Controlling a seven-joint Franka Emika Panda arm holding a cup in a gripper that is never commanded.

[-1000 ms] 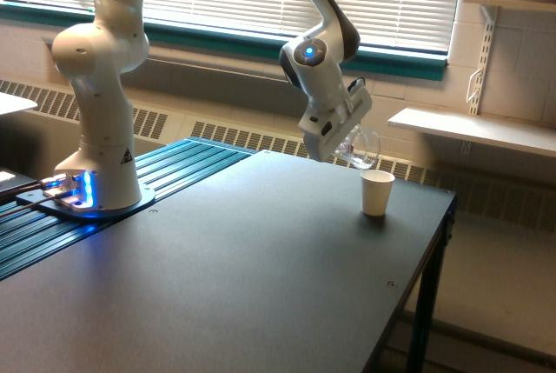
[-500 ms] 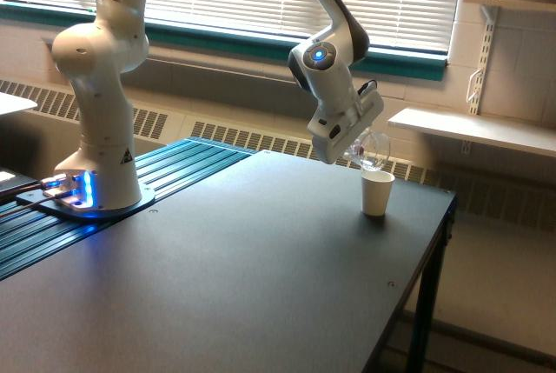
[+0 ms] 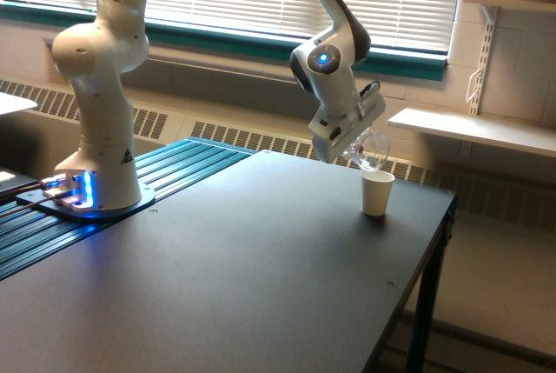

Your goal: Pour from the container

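A clear, rounded glass container [image 3: 371,149] hangs tilted just above the rim of a white paper cup [image 3: 376,193] that stands upright on the dark table [image 3: 243,277] near its far right corner. My gripper [image 3: 354,143] is shut on the container, gripping it from the exterior view's left, with the wrist turned sideways, just past level. The container's mouth and any contents are too small to make out.
The arm's white base [image 3: 95,164] stands on a blue ribbed platform [image 3: 174,173] at the exterior view's left. A window with blinds runs along the back wall. White wall shelves [image 3: 473,129] hang at the right, beyond the table's edge.
The gripper and the container shifted slightly to the right and came closer over the paper cup; between half a second ago and now they barely moved.
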